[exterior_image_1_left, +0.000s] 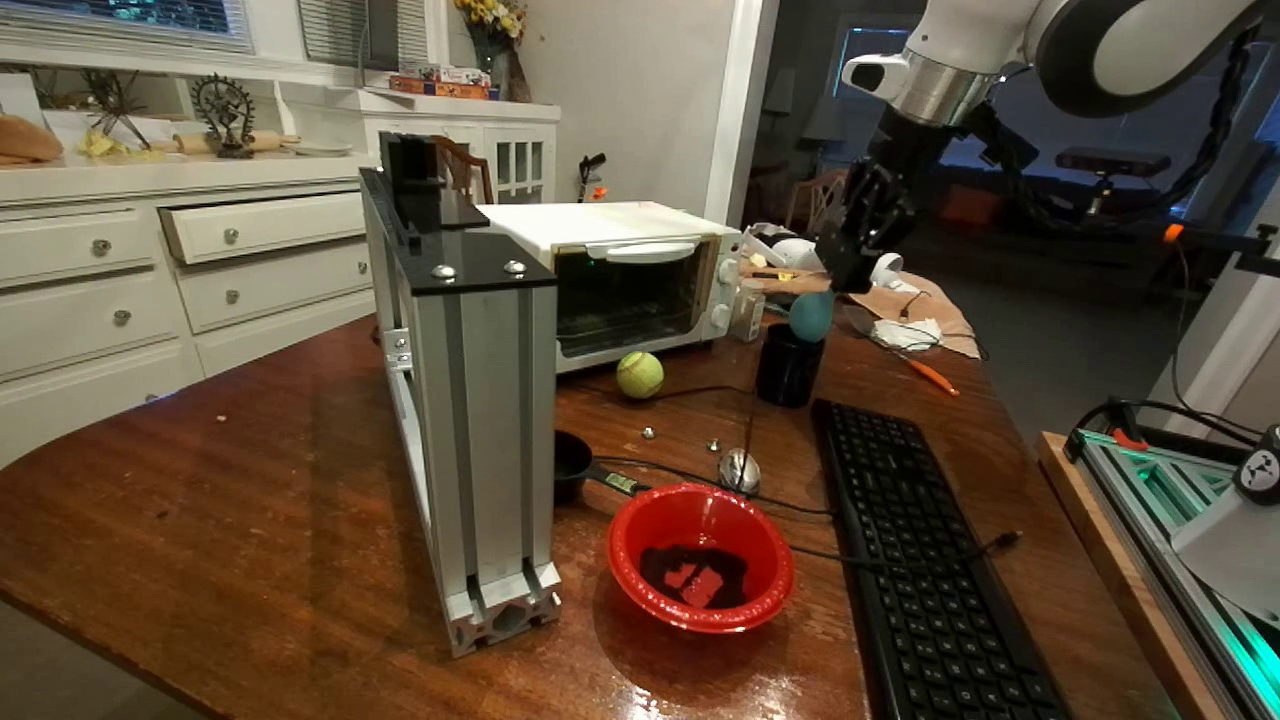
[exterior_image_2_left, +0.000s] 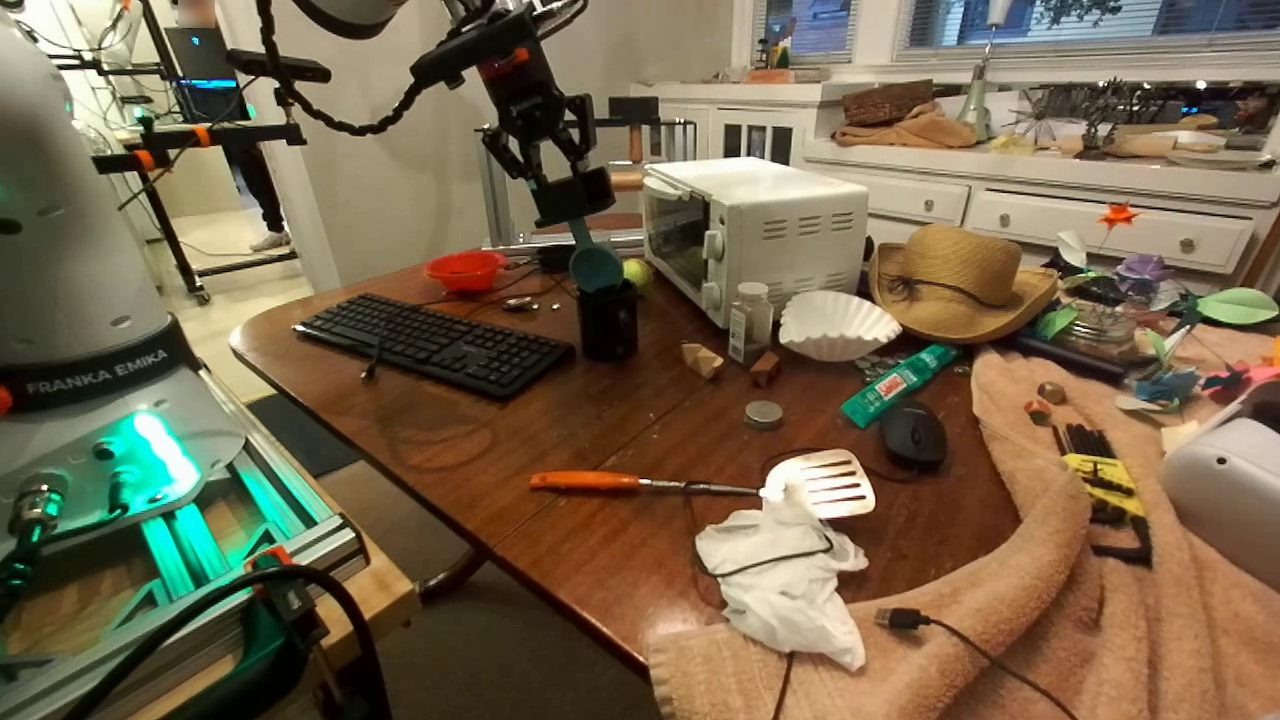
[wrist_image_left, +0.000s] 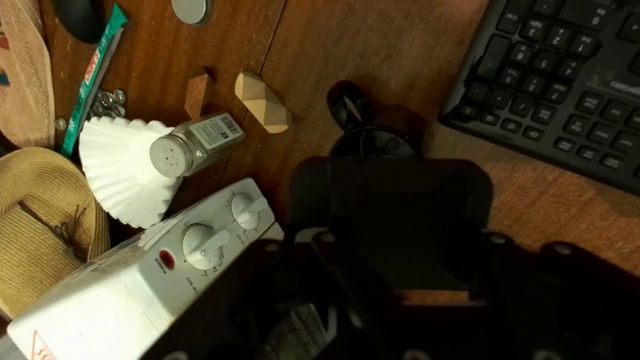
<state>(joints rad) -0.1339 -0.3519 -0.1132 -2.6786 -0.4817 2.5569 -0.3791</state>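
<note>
Teal scoop (exterior_image_2_left: 597, 268), handle (exterior_image_2_left: 582, 234) partly hidden

A home: white drawers (exterior_image_1_left: 285, 285), toaster oven (exterior_image_2_left: 770, 235), perhaps a lampshade (exterior_image_1_left: 826, 120) in shadow.

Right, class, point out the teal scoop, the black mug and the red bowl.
Teal scoop (exterior_image_2_left: 597, 268): in an exterior view, on its round cup.
Black mug (exterior_image_2_left: 605, 330): in an exterior view, on its outer side.
Red bowl (exterior_image_1_left: 700, 524): in an exterior view, on its inner wall.

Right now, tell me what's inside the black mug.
Inside the black mug, the wrist view shows dark surfaces and a paler patch; the gripper hides the rest, so contents cannot be told.
</note>
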